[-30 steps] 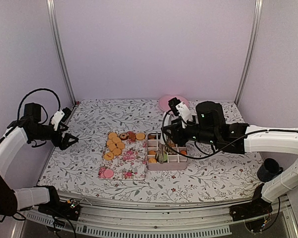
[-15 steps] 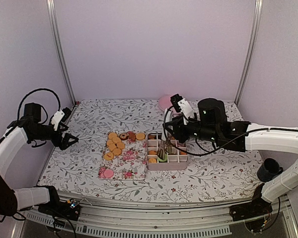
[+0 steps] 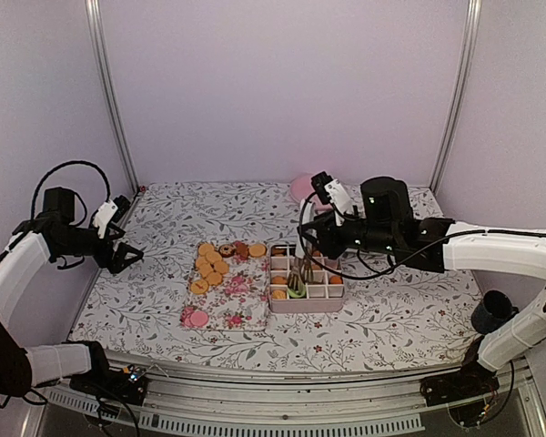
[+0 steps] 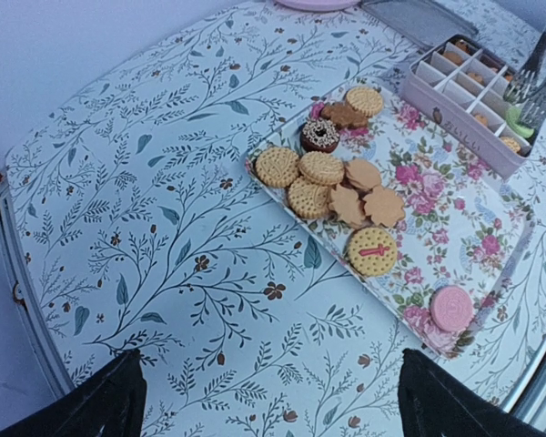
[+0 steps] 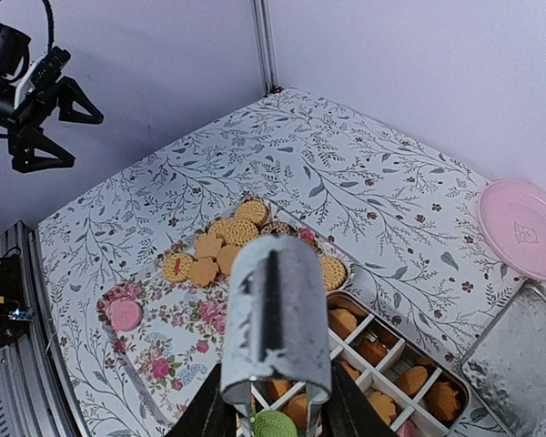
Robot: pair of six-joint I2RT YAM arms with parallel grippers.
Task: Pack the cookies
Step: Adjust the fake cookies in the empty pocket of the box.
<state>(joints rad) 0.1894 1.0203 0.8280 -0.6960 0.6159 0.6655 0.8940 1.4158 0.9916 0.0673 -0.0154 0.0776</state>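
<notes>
Cookies: golden cluster at the far end of the floral tray, mid-surface. One pink cookie lies at the tray's near end. More fill the divided box just right of the tray.
Right tool: clamped on metal tongs over the box, a green cookie at their tips.
Left tool: fingers spread wide, holding nothing, above the left edge, well apart from the tray.
Pink plate: far side.
</notes>
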